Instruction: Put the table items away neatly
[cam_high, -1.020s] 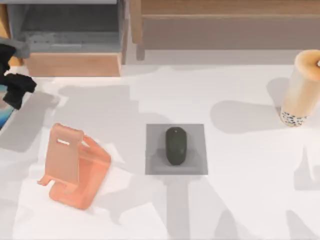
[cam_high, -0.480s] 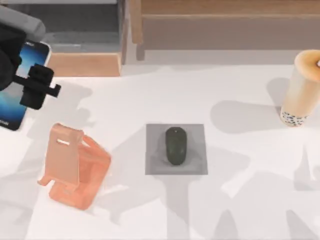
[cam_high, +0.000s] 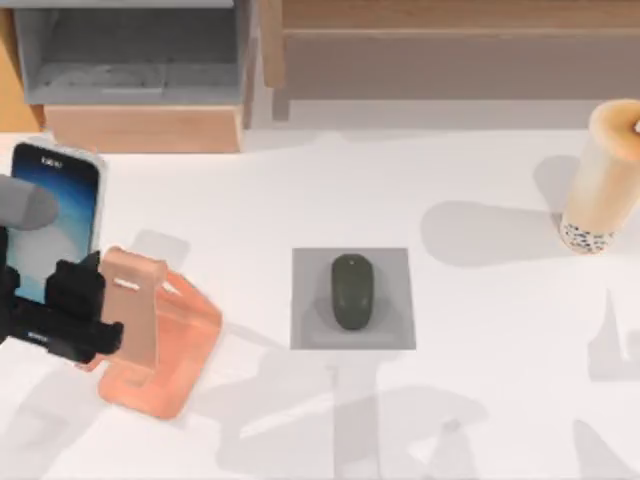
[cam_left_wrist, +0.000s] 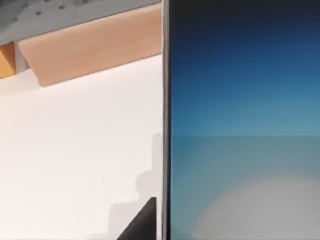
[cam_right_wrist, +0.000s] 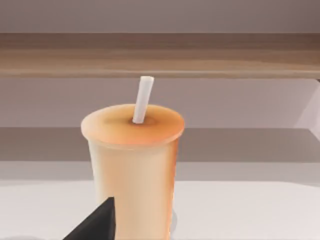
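My left gripper (cam_high: 52, 320) is shut on the lower end of the smartphone (cam_high: 55, 215), whose blue screen faces up. It hovers at the table's left, just left of the salmon-pink phone stand (cam_high: 160, 335). The screen (cam_left_wrist: 240, 125) looms close in the left wrist view. The dark olive-grey mouse (cam_high: 352, 290) lies on the flat grey pad (cam_high: 310, 270) in the middle of the table. At the far right stands the tall tan cup (cam_high: 600, 175), upright, with a speckled base. In the right wrist view the cup (cam_right_wrist: 132, 170), with its white straw, stands close ahead of my right gripper.
A grey open box with a wooden front (cam_high: 145, 128) sits at the back left. A long wooden shelf (cam_high: 450, 40) runs along the back. White tabletop (cam_high: 480, 400) lies between the pad and the cup.
My left gripper has carried the smartphone from the back-left corner toward the front. It now sits beside and partly over the phone stand's left edge. Mouse and cup have not moved.
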